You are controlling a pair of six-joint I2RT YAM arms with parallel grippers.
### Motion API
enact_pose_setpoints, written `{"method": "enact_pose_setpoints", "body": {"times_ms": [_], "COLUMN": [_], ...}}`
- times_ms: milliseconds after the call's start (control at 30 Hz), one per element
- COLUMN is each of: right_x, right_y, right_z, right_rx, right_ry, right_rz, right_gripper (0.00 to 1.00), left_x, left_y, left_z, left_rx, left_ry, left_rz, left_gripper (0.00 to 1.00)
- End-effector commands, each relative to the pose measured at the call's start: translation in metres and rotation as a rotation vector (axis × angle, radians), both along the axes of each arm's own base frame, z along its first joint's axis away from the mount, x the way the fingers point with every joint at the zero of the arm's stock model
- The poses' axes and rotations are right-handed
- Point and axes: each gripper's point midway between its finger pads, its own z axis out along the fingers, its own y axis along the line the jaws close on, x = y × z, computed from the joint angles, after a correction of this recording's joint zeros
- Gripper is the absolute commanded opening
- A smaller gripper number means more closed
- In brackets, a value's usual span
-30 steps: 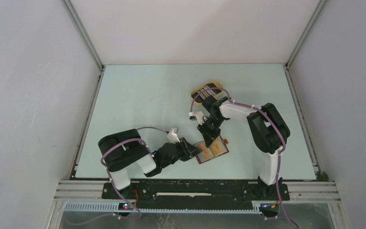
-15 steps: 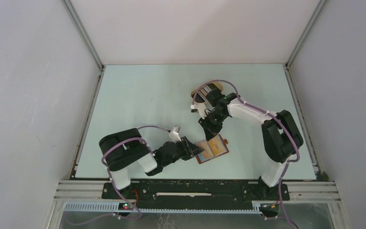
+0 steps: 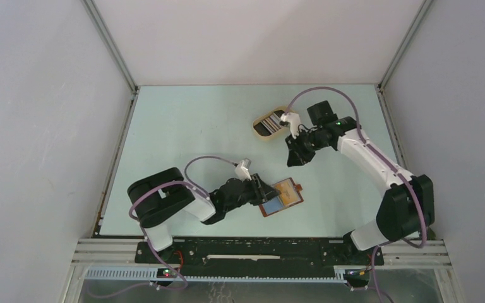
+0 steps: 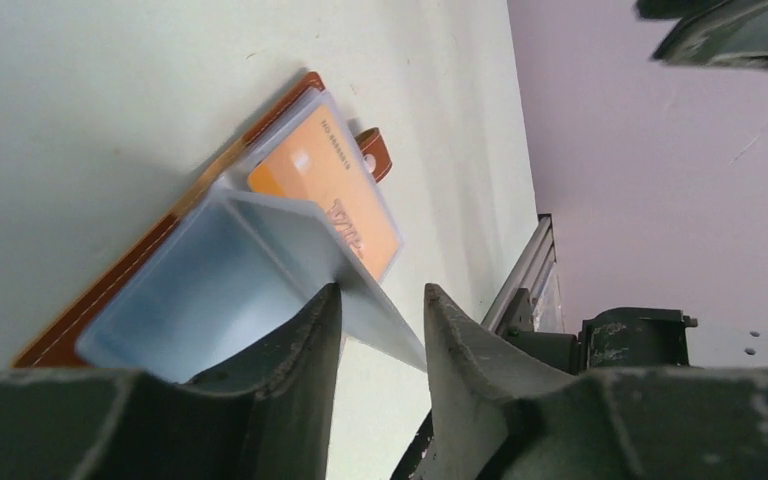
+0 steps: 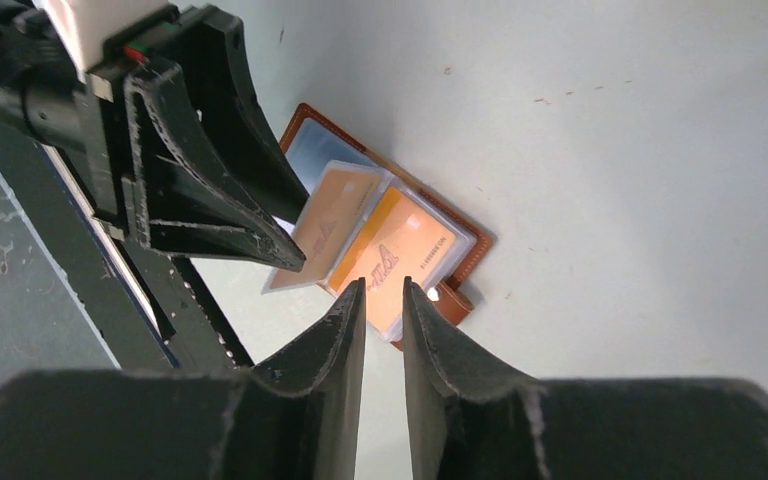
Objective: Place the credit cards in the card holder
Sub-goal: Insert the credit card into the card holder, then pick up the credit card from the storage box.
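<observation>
Card holder (image 3: pixel 282 197) open near the desk's (image 3: pixel 189 126) front edge, the left gripper (image 3: pixel 265 191) at its clear leaves, the right gripper (image 5: pixel 384 292) up in the air.
The card holder lies flat and spread, right of the middle of the front edge, its closing tab (image 3: pixel 299 187) pointing to the right edge. Two orange cards (image 5: pixel 390 250) sit in its clear sleeves. The left gripper's fingers stand part-way apart on either side of one raised clear leaf; I cannot tell whether they pinch it. The right gripper hangs above the desk between the holder and the beige tray (image 3: pixel 256 129), its jaws only a narrow slit apart with nothing in them. The credit cards (image 3: pixel 269 122) lie in the tray, toward the far edge, well apart from the holder.
</observation>
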Motion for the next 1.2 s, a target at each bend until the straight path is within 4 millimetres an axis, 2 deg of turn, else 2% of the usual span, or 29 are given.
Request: {"method": "enact_pose_setpoints", "body": {"times_ms": [0, 200, 367, 433, 500, 567, 600, 700, 833, 900, 933, 967, 1033, 1167], "right_x": [0.002, 0.008, 0.017, 0.019, 0.022, 0.029, 0.034, 0.051, 0.096, 0.122, 0.135, 0.150, 0.172, 0.212], "right_y": [-0.009, -0.026, -0.044, -0.047, -0.045, -0.040, -0.036, -0.022, -0.010, -0.006, -0.004, 0.000, 0.003, 0.007], "right_z": [0.028, 0.058, 0.101, 0.120, 0.130, 0.135, 0.132, 0.133, 0.135, 0.128, 0.125, 0.125, 0.109, 0.075], "right_rx": [0.077, 0.134, 0.179, 0.197, 0.209, 0.229, 0.237, 0.268, 0.269, 0.234, 0.208, 0.176, 0.092, -0.025], "right_ry": [-0.085, -0.191, -0.387, -0.475, -0.537, -0.554, -0.533, -0.470, -0.407, -0.362, -0.346, -0.347, -0.323, -0.317], "right_rz": [-0.012, -0.067, -0.129, -0.130, -0.103, -0.084, -0.059, 0.004, -0.002, -0.017, -0.026, -0.032, -0.053, -0.108], "right_gripper": [0.28, 0.30, 0.36, 0.48, 0.77, 0.95, 0.98, 0.98, 0.95, 0.93, 0.92, 0.90, 0.89, 0.89], "left_x": [0.008, 0.015, 0.023, 0.026, 0.032, 0.042, 0.048, 0.066, 0.089, 0.100, 0.108, 0.117, 0.129, 0.126], "left_y": [-0.019, -0.038, -0.041, -0.038, -0.030, -0.016, -0.007, 0.022, 0.058, 0.073, 0.080, 0.089, 0.102, 0.094], "left_z": [0.023, 0.026, 0.034, 0.044, 0.060, 0.078, 0.086, 0.116, 0.162, 0.178, 0.181, 0.182, 0.180, 0.163], "left_rx": [0.016, 0.049, 0.043, 0.038, 0.038, 0.060, 0.084, 0.195, 0.393, 0.490, 0.543, 0.592, 0.668, 0.645], "left_ry": [-0.073, -0.090, -0.134, -0.179, -0.248, -0.330, -0.373, -0.521, -0.741, -0.827, -0.847, -0.849, -0.854, -0.872], "left_rz": [-0.065, -0.121, -0.147, -0.161, -0.163, -0.141, -0.125, -0.071, 0.037, 0.089, 0.126, 0.181, 0.241, 0.186], "left_gripper": [0.43, 0.50, 0.52, 0.52, 0.52, 0.53, 0.53, 0.56, 0.73, 0.86, 0.96, 0.99, 1.00, 1.00]}}
